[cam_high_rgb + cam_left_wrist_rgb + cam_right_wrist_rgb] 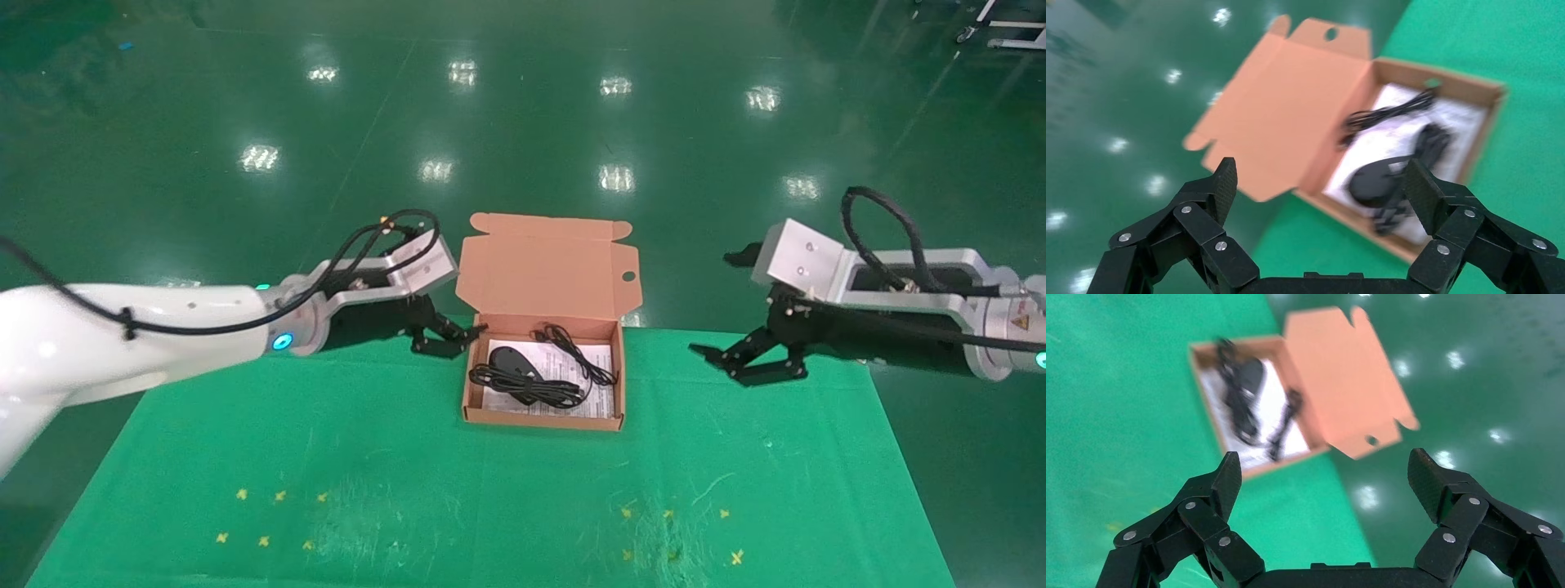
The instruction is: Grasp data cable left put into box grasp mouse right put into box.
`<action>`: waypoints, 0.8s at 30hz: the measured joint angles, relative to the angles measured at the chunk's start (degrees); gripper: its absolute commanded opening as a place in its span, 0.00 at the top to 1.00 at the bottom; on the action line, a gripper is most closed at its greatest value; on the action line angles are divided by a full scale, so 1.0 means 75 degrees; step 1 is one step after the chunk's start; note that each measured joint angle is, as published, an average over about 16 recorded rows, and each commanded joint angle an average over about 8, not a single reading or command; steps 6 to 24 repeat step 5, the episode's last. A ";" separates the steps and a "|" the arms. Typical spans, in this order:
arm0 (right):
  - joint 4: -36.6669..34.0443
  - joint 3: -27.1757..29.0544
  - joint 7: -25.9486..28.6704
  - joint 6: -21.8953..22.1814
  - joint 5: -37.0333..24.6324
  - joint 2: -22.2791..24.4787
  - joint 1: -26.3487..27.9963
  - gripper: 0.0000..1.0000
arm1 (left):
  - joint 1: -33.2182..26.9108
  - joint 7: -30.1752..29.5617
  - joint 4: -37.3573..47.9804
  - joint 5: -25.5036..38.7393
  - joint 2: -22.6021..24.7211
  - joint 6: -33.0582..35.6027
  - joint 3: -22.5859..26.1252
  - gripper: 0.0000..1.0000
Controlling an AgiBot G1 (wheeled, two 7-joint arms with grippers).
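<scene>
The brown box sits open at the back middle of the green table, its lid standing up behind it. Inside, on a white printed sheet, lie the black mouse with its thin cord and the coiled data cable. My left gripper is open and empty, just left of the box's back corner. My right gripper is open and empty, off to the right of the box. The box also shows in the left wrist view and the right wrist view.
The green cloth table has small yellow marks at front left and front right. Shiny green floor lies beyond the table's back edge. A white frame stands far back right.
</scene>
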 measured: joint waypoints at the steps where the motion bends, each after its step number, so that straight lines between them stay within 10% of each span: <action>1: -0.0003 0.0042 -0.0020 -0.0045 0.0078 0.0003 -0.0042 0.00 | 0.0041 0.0000 -0.0042 -0.0071 -0.0046 0.0077 -0.0062 0.00; 24: -0.0013 0.0210 -0.0101 -0.0226 0.0392 0.0017 -0.0210 0.00 | 0.0208 -0.0002 -0.0210 -0.0354 -0.0232 0.0387 -0.0310 0.00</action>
